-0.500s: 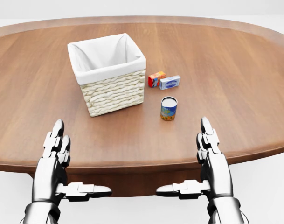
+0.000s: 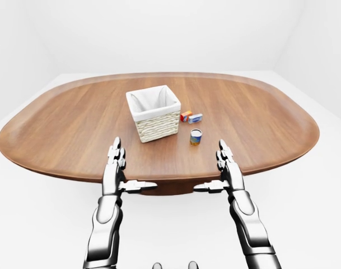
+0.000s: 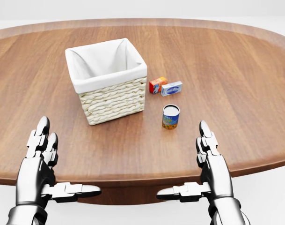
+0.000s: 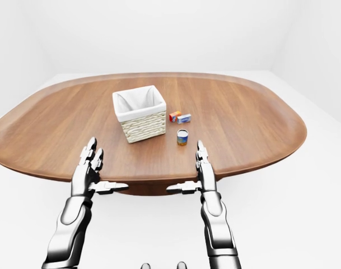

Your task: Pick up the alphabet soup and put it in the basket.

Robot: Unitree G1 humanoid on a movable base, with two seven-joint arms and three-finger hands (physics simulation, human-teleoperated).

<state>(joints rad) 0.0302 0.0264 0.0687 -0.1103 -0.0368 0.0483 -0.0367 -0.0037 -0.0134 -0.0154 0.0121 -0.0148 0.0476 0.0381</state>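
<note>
The alphabet soup [image 3: 170, 116], a small blue and yellow can with a white lid, stands upright on the wooden table [image 3: 236, 79], just right of the basket [image 3: 112, 100]. The basket is woven, with a white cloth lining, and nothing shows inside it. My right hand [image 3: 182, 159] hovers open at the table's near edge, below and slightly right of the can, well apart from it. My left hand [image 3: 69, 158] is open too, at the lower left of the head view, below the basket. Both hands hold nothing.
An orange box [image 3: 157, 85] and a blue and white box [image 3: 171, 88] lie side by side just above the can in the head view. The oval table stands on a white floor [image 2: 321, 185] with white walls around.
My left hand has moved left and very slightly up in the head view. The whole picture has slid down slightly, so the camera has moved. The right hand has barely moved.
</note>
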